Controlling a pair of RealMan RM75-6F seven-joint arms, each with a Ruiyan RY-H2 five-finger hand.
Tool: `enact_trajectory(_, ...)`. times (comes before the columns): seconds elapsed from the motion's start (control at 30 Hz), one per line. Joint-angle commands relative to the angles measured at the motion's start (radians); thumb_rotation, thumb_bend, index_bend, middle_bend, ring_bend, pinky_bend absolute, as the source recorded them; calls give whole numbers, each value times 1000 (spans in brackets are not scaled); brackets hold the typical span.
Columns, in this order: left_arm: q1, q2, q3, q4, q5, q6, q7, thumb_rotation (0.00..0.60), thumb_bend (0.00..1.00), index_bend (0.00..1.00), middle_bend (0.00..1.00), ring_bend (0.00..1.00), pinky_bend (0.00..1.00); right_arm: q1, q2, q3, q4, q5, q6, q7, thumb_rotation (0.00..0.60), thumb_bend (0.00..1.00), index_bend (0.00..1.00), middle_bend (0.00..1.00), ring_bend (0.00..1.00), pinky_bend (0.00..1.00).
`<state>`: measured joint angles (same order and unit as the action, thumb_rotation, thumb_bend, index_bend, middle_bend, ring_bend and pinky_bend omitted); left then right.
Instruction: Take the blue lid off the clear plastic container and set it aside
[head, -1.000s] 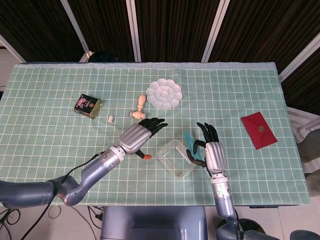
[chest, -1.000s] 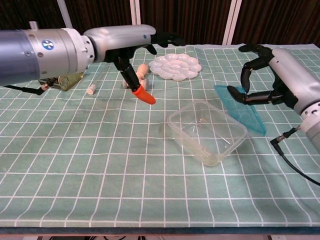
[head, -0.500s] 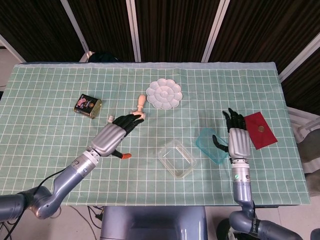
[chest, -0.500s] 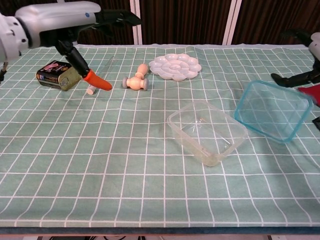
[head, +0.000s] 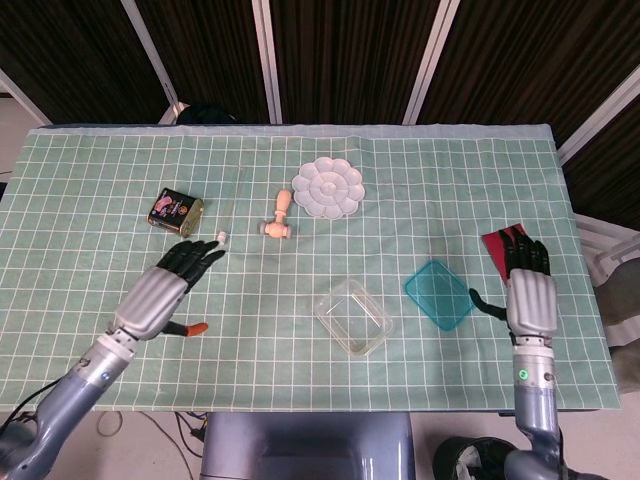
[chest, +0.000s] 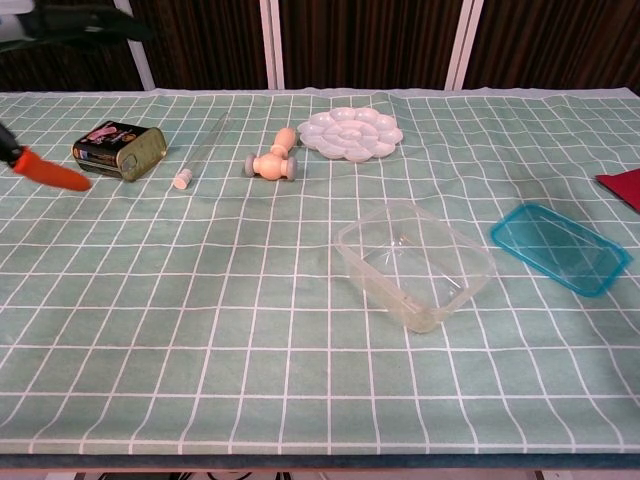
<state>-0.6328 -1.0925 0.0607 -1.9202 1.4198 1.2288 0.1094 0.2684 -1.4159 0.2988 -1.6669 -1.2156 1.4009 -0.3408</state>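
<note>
The clear plastic container (head: 352, 317) (chest: 415, 264) stands uncovered near the middle of the table. The blue lid (head: 439, 295) (chest: 560, 262) lies flat on the cloth just to its right, apart from it. My right hand (head: 527, 295) hovers to the right of the lid with fingers stretched out, holding nothing; the chest view does not show it. My left hand (head: 165, 290) is far to the left, fingers extended and empty, its orange thumb tip (head: 195, 327) (chest: 45, 170) sticking out. In the chest view only the left hand's dark fingers (chest: 85, 20) show at the top left corner and its orange thumb tip at the left edge.
A tin can (head: 176, 212) (chest: 118, 150) lies at the back left, with a corked glass tube (chest: 200, 150) and a wooden peg toy (head: 278, 217) (chest: 272, 160) beside it. A white palette dish (head: 328, 187) (chest: 350, 133) sits behind. A red envelope (head: 495, 243) (chest: 622, 185) lies at the right edge.
The lid went from my right hand down flat onto the cloth. The right hand let go and drew back to the right. My left hand pulled away to the left.
</note>
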Motion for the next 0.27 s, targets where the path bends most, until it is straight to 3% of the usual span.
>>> enact_trajectory(0.03, 117, 39, 64, -27, 10, 107, 60, 600, 0, 0, 0, 0, 16, -75, 98, -84, -67, -90, 43, 73, 600, 188, 0, 0, 0, 0)
enact_trajectory(0.27, 317, 4, 112, 121, 88, 338, 71, 600, 0, 0, 0, 0, 7, -157, 256, -162, -92, -210, 106, 189, 600, 186, 0, 0, 0, 0)
